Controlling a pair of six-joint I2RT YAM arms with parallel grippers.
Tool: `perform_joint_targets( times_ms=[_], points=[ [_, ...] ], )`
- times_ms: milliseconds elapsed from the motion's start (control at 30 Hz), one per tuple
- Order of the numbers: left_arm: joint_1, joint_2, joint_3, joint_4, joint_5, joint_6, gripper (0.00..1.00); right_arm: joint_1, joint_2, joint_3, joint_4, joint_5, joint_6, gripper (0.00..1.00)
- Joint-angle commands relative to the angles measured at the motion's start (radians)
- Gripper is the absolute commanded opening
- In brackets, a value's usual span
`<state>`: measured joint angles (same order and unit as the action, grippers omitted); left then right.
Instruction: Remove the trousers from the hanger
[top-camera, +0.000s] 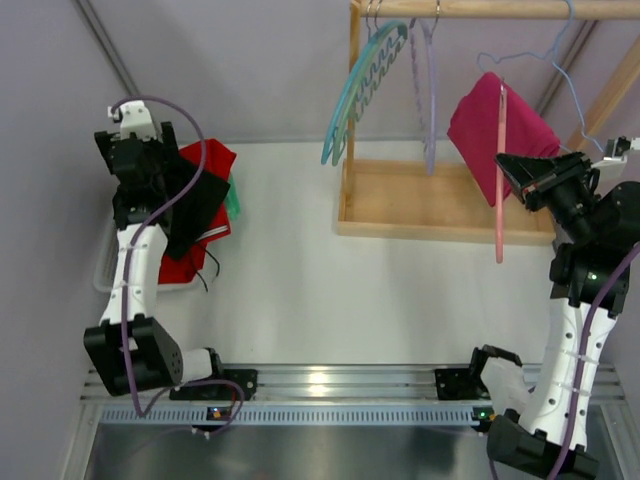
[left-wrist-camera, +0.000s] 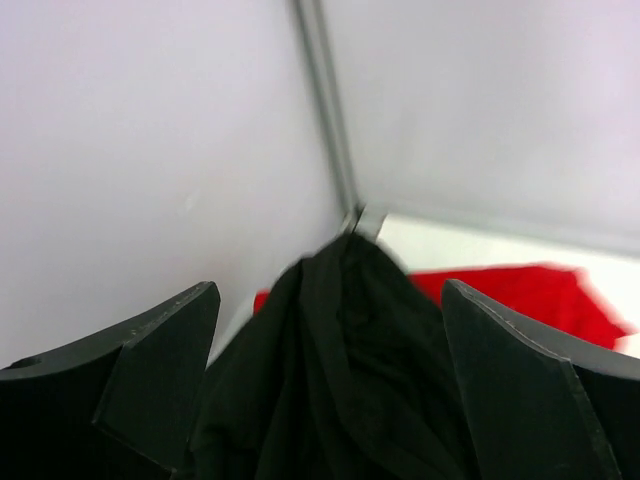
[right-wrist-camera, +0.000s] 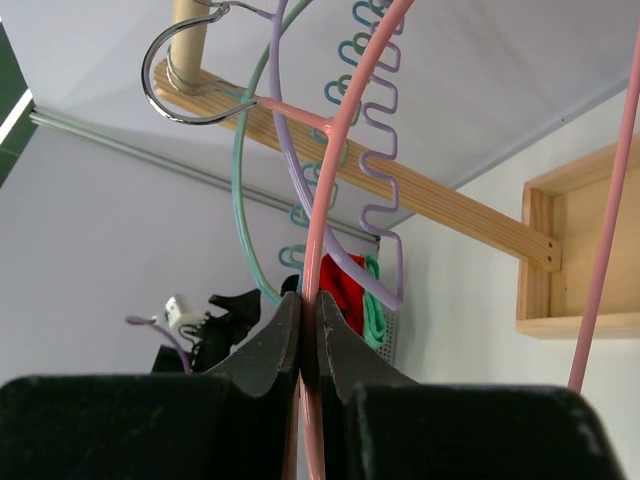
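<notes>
Black trousers (top-camera: 195, 205) have been let go by my left gripper (top-camera: 150, 170) over the basket at the far left. In the left wrist view the trousers (left-wrist-camera: 350, 380) lie bunched between the two fingers of the left gripper (left-wrist-camera: 330, 295), which stand wide apart. My right gripper (top-camera: 507, 170) is shut on the thin bar of a pink hanger (top-camera: 499, 210) that is empty and off the wooden rod. The right wrist view shows the jaws of the right gripper (right-wrist-camera: 308, 300) pinched on the pink hanger (right-wrist-camera: 335, 150).
A white basket (top-camera: 105, 272) holds red clothes (top-camera: 208, 158) and a green piece. A wooden rack (top-camera: 440, 205) at the back right carries a teal hanger (top-camera: 360, 85), a purple hanger (top-camera: 430, 95) and a crimson garment (top-camera: 480, 120) on a blue wire hanger.
</notes>
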<state>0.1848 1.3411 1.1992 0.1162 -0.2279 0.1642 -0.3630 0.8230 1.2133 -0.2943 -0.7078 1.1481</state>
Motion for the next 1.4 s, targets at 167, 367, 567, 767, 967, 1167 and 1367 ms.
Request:
perform_joint_targets(
  times_ms=[167,367,567,767,967,1167,1367],
  points=[
    [-0.001,-0.25,0.043,0.007,0.323,-0.129,0.98,0.007,0.051,0.048,0.222,-0.024,0.182,0.0],
    [-0.001,-0.322,0.06,0.007,0.406,-0.224,0.98,0.055,0.116,0.138,0.204,-0.021,0.243,0.0],
    [-0.001,-0.346,0.079,0.007,0.456,-0.287,0.98,0.122,0.189,0.184,0.287,0.004,0.291,0.0],
    [-0.001,-0.378,0.056,0.007,0.579,-0.321,0.98,0.136,0.336,0.259,0.448,0.047,0.331,0.0],
    [-0.004,-0.401,0.063,0.007,0.592,-0.325,0.98,0.185,0.465,0.351,0.471,0.07,0.334,0.0],
    [-0.002,-0.434,0.037,0.003,0.582,-0.33,0.98,0.21,0.537,0.42,0.494,0.099,0.335,0.0],
    [-0.002,-0.441,0.028,-0.001,0.576,-0.338,0.98,0.217,0.562,0.422,0.432,0.136,0.315,0.0]
  ],
)
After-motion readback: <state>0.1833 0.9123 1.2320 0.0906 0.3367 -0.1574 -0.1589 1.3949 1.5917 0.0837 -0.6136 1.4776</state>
